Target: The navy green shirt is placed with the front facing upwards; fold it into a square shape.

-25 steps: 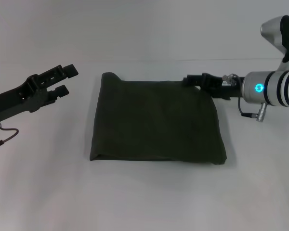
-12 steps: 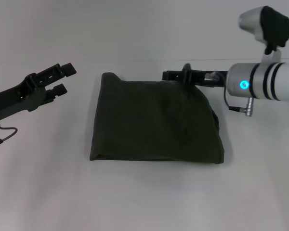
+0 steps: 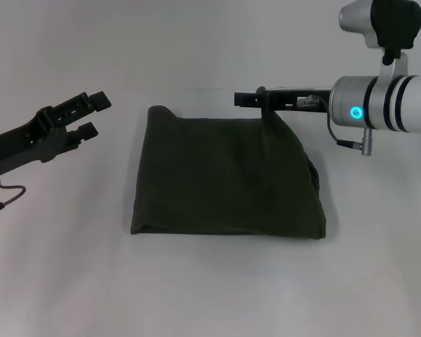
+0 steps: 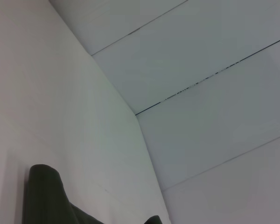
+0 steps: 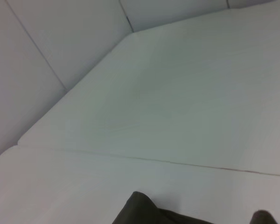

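Dark olive-green cotton shirt (image 3: 228,175) folded square. Right gripper (image 3: 247,98) over its far edge, jaws pinching lifted fabric. Left gripper (image 3: 92,116) left of shirt, jaws apart, empty.

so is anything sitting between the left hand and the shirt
Nothing visible. The left hand hangs open off the shirt's left side, with only bare table in the gap. The right hand is at the shirt's far right edge, where the cloth rises to it.
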